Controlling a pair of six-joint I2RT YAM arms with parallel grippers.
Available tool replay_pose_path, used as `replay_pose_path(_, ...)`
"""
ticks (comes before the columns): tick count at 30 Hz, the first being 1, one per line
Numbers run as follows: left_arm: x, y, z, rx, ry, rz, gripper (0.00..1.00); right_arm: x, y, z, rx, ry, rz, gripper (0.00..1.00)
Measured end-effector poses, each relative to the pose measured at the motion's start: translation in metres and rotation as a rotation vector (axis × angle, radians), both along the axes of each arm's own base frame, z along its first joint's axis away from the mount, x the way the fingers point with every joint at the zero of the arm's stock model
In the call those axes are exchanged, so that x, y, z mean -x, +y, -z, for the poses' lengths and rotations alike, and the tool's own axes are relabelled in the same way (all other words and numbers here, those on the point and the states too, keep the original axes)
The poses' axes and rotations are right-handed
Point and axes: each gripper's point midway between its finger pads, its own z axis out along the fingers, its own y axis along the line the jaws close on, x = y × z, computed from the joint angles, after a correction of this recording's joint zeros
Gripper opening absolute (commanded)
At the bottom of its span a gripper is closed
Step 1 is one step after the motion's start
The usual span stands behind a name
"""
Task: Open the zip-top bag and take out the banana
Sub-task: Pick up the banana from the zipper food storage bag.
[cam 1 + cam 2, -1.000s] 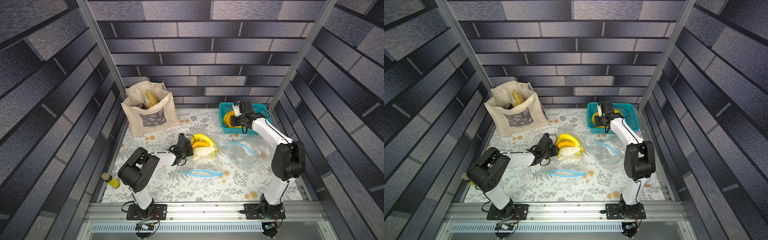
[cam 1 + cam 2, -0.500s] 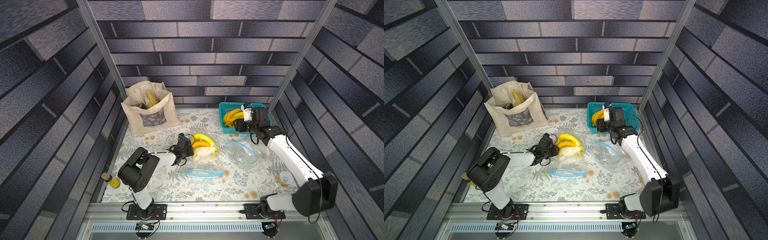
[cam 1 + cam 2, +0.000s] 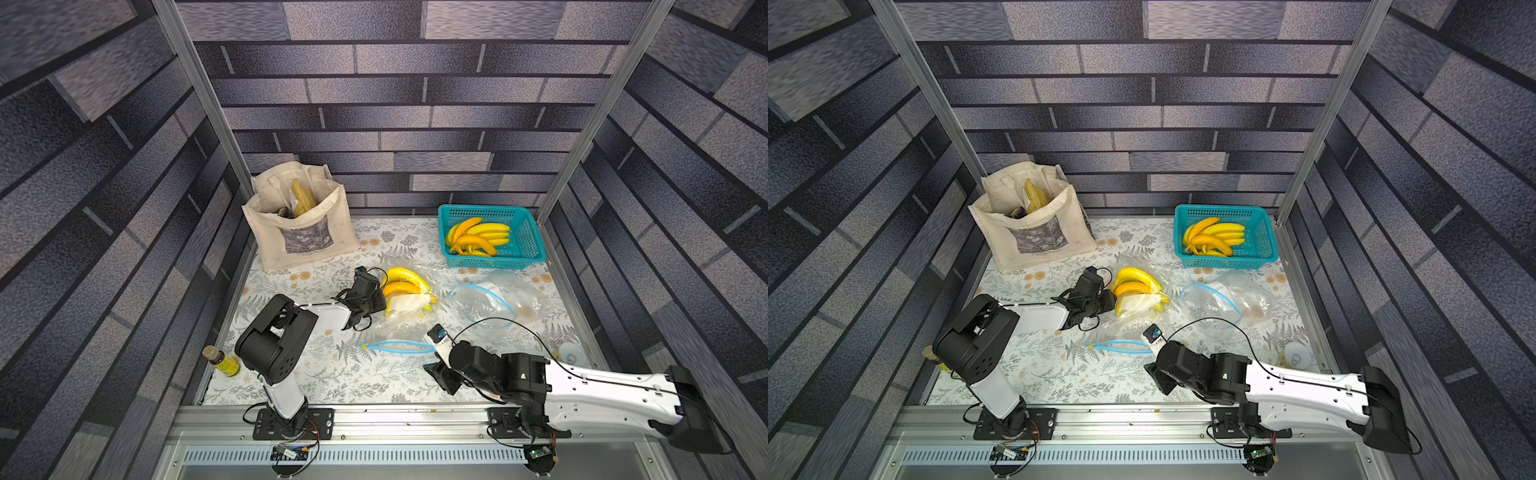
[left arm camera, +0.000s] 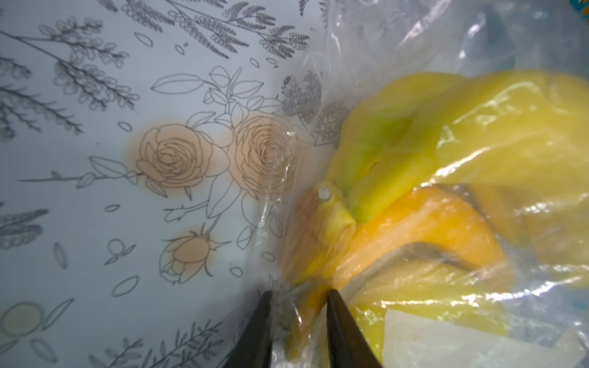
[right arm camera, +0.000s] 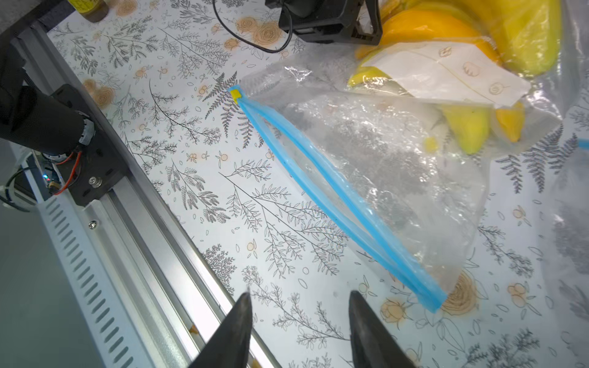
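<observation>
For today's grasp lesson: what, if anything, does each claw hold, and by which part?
Left claw pinches the zip-top bag by the plastic beside the banana stems. Right claw holds nothing.

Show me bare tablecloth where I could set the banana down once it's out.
Two patches: the back strip between the tote bag and the teal basket, and the front stretch between the left arm and the right gripper. The middle is crowded: the zip-top bag with bananas, and an empty bag beside it.
</observation>
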Motion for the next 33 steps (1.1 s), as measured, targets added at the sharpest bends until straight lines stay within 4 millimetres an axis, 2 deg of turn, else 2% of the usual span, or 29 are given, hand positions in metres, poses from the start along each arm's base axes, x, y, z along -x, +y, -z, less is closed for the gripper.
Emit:
replay_pose_path(6, 0.002, 0.002, -0.003, 0.000, 0.005, -0.004, 0.28, -0.006, 0.035, 0.043, 0.036, 0.010, 0.078, 0.45)
replay_pose_path(9, 0.001, 0.003, -0.007, 0.004, 0.000, -0.008, 0.28, -0.009, 0.052, 0.051, 0.034, 0.004, 0.111, 0.55)
replay_pose_path(12, 0.001, 0.003, -0.007, 0.009, 0.001, -0.013, 0.28, -0.018, 0.065, 0.049, -0.006, -0.021, 0.168, 0.63)
replay_pose_path(14, 0.002, 0.003, -0.006, 0.011, 0.005, -0.016, 0.28, -0.026, 0.068, 0.048, -0.024, -0.049, 0.213, 0.66)
replay_pose_path(22, 0.008, 0.006, 0.000, 0.024, 0.022, -0.031, 0.29, -0.045, 0.076, 0.060, -0.057, -0.083, 0.337, 0.68)
replay_pose_path(33, 0.010, 0.006, 0.000, 0.037, 0.024, -0.036, 0.30, -0.070, 0.073, 0.048, -0.135, -0.119, 0.442, 0.71)
